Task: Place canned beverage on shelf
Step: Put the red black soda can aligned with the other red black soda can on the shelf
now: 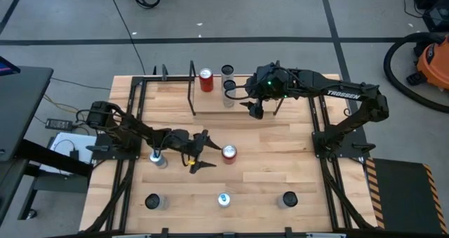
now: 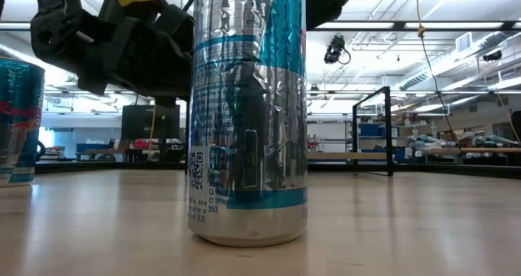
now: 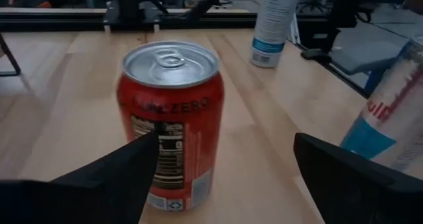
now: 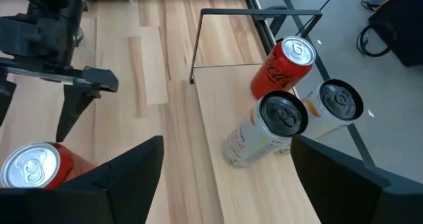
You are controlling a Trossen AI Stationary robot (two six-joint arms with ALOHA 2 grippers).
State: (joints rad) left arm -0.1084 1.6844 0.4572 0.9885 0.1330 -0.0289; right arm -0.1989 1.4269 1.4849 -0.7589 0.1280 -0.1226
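A red canned beverage (image 1: 229, 152) (image 3: 172, 118) stands upright on the table's middle. My left gripper (image 1: 209, 151) (image 3: 225, 145) is open and level, coming from the table's left; its fingertips stand just short of the can, one pointing at it and the other off to one side. In the left wrist view one finger overlaps the can's lower side, and I cannot tell whether it touches. The shelf (image 1: 210, 101) (image 4: 218, 105) stands at the far edge, with another red can (image 1: 205, 78) and two pale cans (image 1: 229, 86) on its board. My right gripper (image 1: 256, 111) (image 4: 226, 145) hangs open above the shelf's right end, with nothing between its fingers.
A silver can (image 1: 158, 158) stands close beside my left arm. Three more cans (image 1: 224, 199) stand in a row near the front edge; the middle one (image 2: 248, 113) fills the low view. Black rails (image 1: 319, 126) run along both sides of the table.
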